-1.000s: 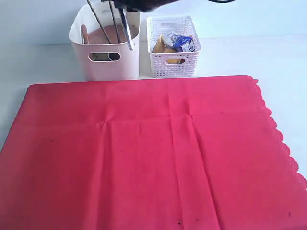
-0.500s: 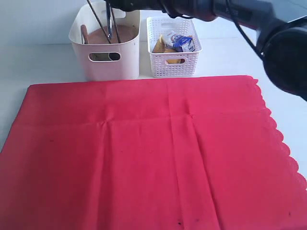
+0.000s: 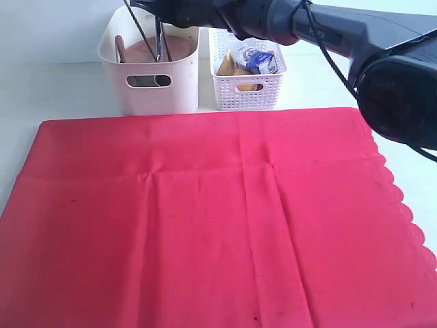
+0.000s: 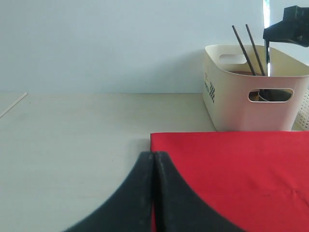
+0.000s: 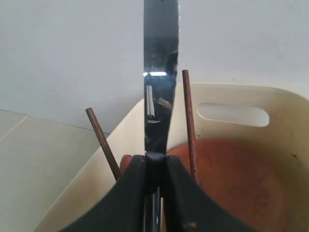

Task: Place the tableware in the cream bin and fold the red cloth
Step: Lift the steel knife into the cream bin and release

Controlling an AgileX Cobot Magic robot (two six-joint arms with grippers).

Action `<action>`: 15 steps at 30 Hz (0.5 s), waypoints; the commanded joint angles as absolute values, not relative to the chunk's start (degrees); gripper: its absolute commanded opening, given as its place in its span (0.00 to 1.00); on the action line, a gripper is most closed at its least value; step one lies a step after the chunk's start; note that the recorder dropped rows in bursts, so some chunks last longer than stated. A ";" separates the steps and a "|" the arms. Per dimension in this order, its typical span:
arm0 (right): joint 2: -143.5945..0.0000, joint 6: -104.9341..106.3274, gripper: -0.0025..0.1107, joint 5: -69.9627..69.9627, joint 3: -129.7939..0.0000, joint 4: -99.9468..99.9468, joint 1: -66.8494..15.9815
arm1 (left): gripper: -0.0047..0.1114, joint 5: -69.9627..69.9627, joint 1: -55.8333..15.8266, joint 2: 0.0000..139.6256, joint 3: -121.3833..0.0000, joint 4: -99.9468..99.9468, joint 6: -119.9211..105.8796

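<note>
Steel table knife [image 5: 161, 72] is clamped in my right gripper [image 5: 155, 169], jaws pinched tight on it. It hangs near upright over the cream bin [image 3: 147, 89], its lower end already below the rim. I judge the upright hold is meant to let it drop cleanly between the dark chopsticks [image 5: 189, 121] leaning inside the bin, onto the brown wooden plate [image 5: 231, 179], without catching the wall.

- Red cloth [image 3: 205, 219]: spread flat on the worktop [image 4: 72, 145] just in front of the bin, not yet folded.
- Left gripper [image 4: 153, 164]: closed on nothing, raised above the cloth corner nearest the bin, well apart from the bin itself. Likely parked to stay clear of the reach.
- White lattice basket [image 3: 246, 89]: just beside the bin, untouched.

Against a second ago: the knife was tilted then, its tip slanting toward the bin's front wall. Now it is straightened and sits further inside. More of my right arm shows across the basket. Cloth unchanged.
</note>
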State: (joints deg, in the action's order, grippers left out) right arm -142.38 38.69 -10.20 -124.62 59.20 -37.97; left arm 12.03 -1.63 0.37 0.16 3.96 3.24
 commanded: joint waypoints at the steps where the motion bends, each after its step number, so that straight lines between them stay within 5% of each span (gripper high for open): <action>1: -141.96 39.10 0.02 -10.29 -125.22 59.40 -37.98 | 0.05 11.87 -1.85 0.00 0.00 3.82 3.20; 15: -142.11 40.08 0.02 -13.64 -125.22 48.43 -37.98 | 0.05 11.87 -1.85 0.00 0.00 3.82 3.20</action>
